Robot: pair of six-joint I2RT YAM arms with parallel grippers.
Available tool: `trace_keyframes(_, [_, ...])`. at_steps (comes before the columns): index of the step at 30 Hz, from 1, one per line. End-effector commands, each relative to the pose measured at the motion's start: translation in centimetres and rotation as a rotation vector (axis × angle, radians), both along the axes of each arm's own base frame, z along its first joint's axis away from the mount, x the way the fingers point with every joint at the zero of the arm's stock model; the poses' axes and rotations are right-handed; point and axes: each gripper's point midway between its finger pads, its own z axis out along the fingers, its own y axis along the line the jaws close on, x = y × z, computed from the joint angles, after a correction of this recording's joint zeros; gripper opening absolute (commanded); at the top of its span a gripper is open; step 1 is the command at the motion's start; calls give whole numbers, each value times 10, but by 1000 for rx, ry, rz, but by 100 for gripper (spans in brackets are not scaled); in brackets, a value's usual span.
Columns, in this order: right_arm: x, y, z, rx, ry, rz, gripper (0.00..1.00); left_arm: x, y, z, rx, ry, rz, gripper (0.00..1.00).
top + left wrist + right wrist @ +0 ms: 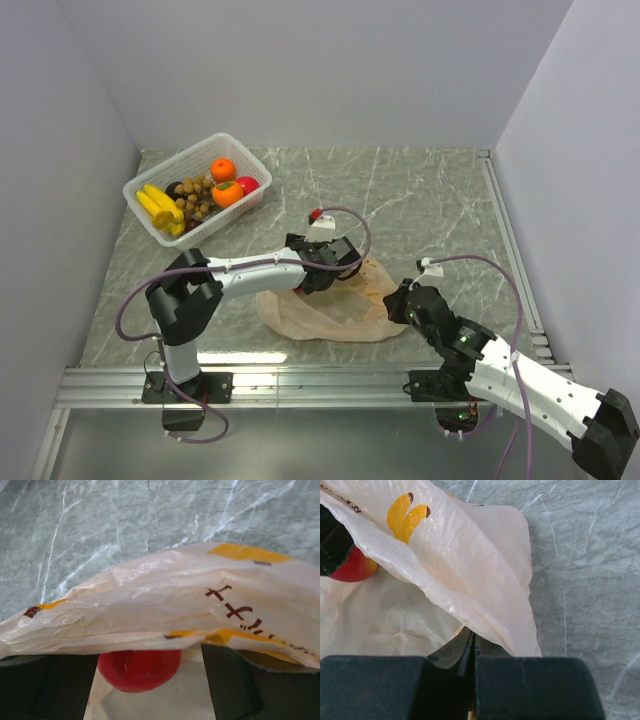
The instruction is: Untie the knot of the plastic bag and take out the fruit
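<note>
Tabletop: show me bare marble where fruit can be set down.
Widest bare marble lies between the white basket, the back wall and the right rail. Crowded: the middle, where the left gripper and right gripper meet at the plastic bag.

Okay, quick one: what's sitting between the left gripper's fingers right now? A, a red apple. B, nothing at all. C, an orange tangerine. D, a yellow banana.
A: the left wrist view shows a red apple lying between the dark fingers of the left gripper, just under a fold of the plastic bag.
</note>
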Motion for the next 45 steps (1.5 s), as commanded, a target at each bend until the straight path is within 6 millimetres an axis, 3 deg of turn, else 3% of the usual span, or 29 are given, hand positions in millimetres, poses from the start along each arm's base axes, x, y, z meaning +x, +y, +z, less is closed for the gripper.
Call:
trace_keyframes(1, [4,3,5,3,-29,2,0,10,7,-4,17,-24,29,83])
trace_keyframes(7, [5,3,4,0,-28,-2,0,-2,-2,-33,-49,66,-1,88])
trace_keyframes(14, [4,2,3,-4,-24,-2,0,-10,9,-59,-62,96,29,88])
trace_keyframes(17, [4,2,2,-7,-20,-5,0,-7,5,-57,-91,85,17,78])
trace_keyframes(20, [4,2,2,-5,-21,-7,0,-8,-3,-53,-124,89,-22,53])
trace_keyframes(25, [5,1,4,0,-25,-13,0,-17,-19,-16,-187,40,-124,41])
trace_keyframes(29, [5,0,4,-7,-20,-18,0,-35,-42,22,-312,14,-296,43])
trace_keyframes(36, [7,-2,15,-1,-32,-36,0,-72,-75,59,-508,17,-636,49])
trace_keyframes(40, [8,-4,21,-8,-39,-47,0,-82,-89,83,-567,5,-742,51])
trace_keyframes(43, [8,-6,25,-12,-40,-54,0,-67,-85,119,-646,-62,-714,51])
trace_keyframes(45, [8,-6,24,-14,-35,-54,0,-36,-67,150,-695,-134,-628,50])
